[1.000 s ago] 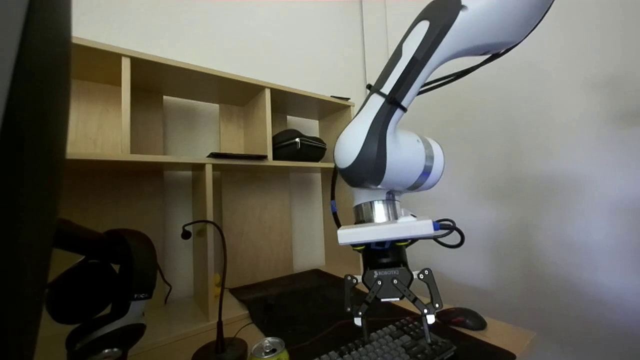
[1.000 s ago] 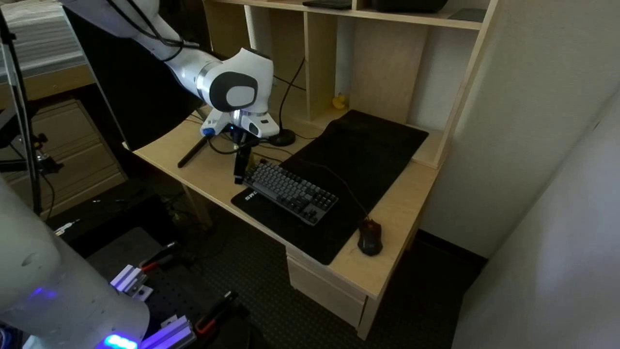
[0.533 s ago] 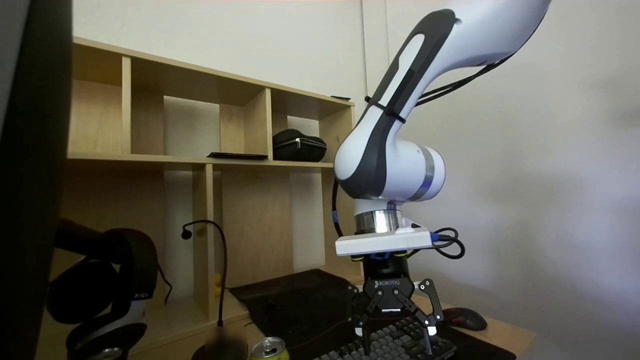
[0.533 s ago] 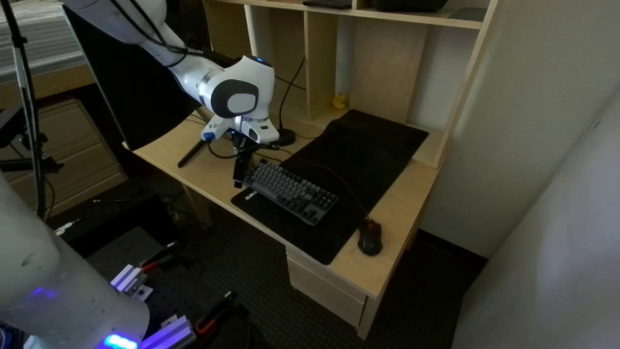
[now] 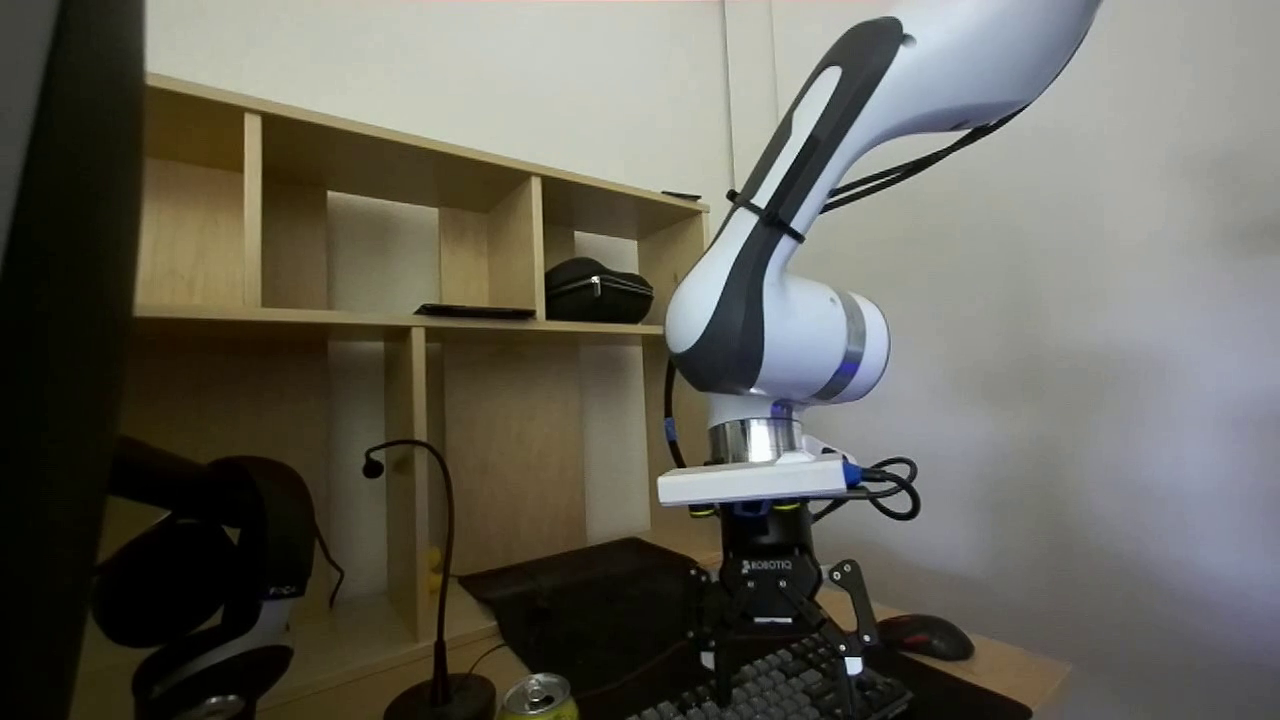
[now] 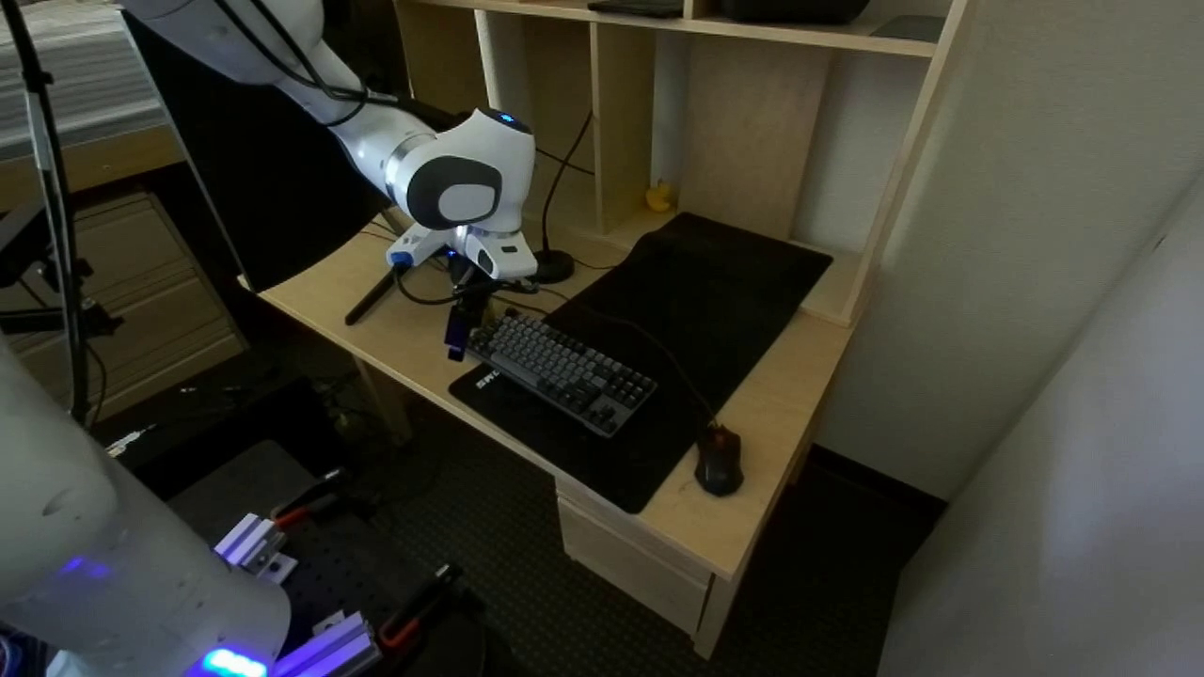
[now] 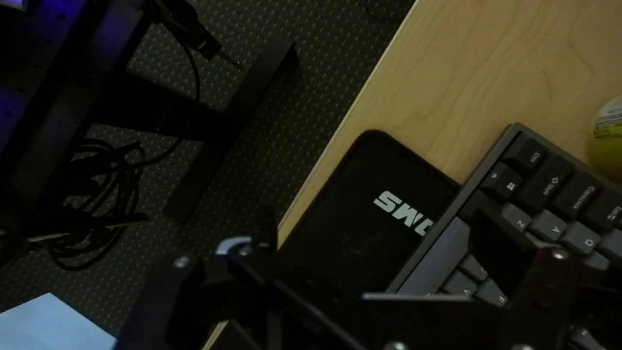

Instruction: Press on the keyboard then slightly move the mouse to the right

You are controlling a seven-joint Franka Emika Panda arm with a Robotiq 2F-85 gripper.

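Observation:
The black keyboard [image 5: 775, 692] with rows of dark grey keys lies on the desk, partly on a dark mat; it also shows in an exterior view [image 6: 564, 371] and the wrist view [image 7: 549, 194]. My gripper [image 5: 786, 688] points down at its left end [image 6: 456, 355], open and empty. In the wrist view the gripper [image 7: 376, 228] has one finger [image 7: 500, 248] over the keys near the space bar and the other toward the desk's front edge. I cannot tell whether a fingertip touches the keys. The dark mouse [image 6: 720, 463] [image 5: 930, 637] sits right of the mat, out of the wrist view.
The dark mat [image 6: 715, 291] runs under the keyboard. A yellow can [image 5: 540, 700] stands near the keyboard's left end [image 7: 607, 141]. A lamp base [image 6: 550, 267] and a large black monitor [image 6: 263, 160] are farther left. Shelves [image 5: 420, 322] stand behind. The mouse cable crosses the mat.
My gripper has come down toward the keyboard, then shifted slightly left in both exterior views. Its jaws have stayed apart. The keyboard and mouse have not visibly moved.

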